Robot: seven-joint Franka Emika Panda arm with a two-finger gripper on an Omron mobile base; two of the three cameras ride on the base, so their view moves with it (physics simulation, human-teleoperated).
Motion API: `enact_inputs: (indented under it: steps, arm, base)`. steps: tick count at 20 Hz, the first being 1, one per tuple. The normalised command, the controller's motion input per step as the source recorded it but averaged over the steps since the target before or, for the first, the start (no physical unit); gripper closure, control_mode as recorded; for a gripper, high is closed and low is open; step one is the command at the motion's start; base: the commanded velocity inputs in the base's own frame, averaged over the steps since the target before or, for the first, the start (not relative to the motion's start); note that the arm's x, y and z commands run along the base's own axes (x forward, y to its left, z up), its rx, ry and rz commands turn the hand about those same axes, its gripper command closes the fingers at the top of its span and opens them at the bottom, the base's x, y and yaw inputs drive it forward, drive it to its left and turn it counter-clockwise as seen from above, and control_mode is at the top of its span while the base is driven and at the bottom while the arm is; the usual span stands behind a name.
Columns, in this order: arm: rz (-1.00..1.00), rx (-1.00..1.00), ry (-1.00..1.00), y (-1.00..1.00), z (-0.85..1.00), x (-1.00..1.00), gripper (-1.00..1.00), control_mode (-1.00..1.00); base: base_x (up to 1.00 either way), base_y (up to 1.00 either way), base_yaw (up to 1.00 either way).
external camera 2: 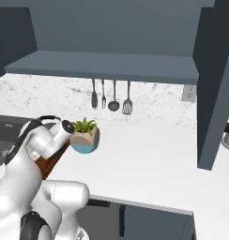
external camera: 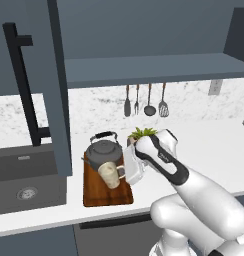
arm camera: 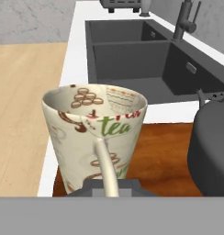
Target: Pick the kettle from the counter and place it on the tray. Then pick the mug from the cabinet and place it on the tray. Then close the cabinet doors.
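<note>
Cream-beige ceramic mug (external camera: pixel 109 174), printed with brown and green "tea" lettering, is clamped by its loop handle in my gripper (external camera: pixel 125 172); the hand view shows the handle running straight down between my fingertips, jaws closed tight on it.

Position: in the left base view the mug hangs above the near half of the flat reddish-brown wooden tray (external camera: pixel 101 196), tipped slightly, mouth facing up and toward the camera. I cannot tell whether its base touches the board; I judge it just clear.

Squat dark grey metal kettle (external camera: pixel 102 151) with arched black handle already stands on the far half of the tray, just beside the mug. In the hand view its round body (arm camera: pixel 210 151) sits close on the right of the mug (arm camera: pixel 95 133), with bare wood between them.

Governing relation: free tray surface lies directly beneath the mug, so the move is a short straight descent. The kettle is the nearest obstacle; any sideways drift toward it risks a knock.

Plain white counter (external camera: pixel 214 155) carries the tray; dark inset sink (external camera: pixel 24 180) lies to its left.

Tall dark slate-blue cabinet door (external camera: pixel 49 85) with black bar handle stands swung open over the sink side. Doors not yet closed.
</note>
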Motion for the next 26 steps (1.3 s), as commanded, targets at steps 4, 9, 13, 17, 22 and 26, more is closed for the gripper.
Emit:
enact_inputs:
  steps: [4, 9, 13, 17, 22, 26]
  arm:
    - [0.07, 0.0, -0.02, 0.14, -0.48, 0.16, 1.0, -1.0]
    - [0.03, 0.0, -0.08, 0.05, -0.34, 0.11, 1.0, -1.0]
    - [0.01, 0.0, -0.12, 0.0, -0.31, 0.13, 1.0, -1.0]
    - [0.0, 0.01, -0.16, 0.0, -0.21, 0.15, 1.0, -1.0]
    - [0.01, 0.0, -0.17, 0.0, -0.24, 0.11, 1.0, -1.0]
    - [0.02, 0.0, -0.15, 0.0, -0.27, 0.05, 1.0, -1.0]
  base:
    - [0.0, 0.0, 0.0]
    - [0.0, 0.0, 0.0]
    - [0.0, 0.0, 0.0]
    - [0.0, 0.0, 0.0]
    - [0.0, 0.0, 0.0]
    - [0.0, 0.0, 0.0]
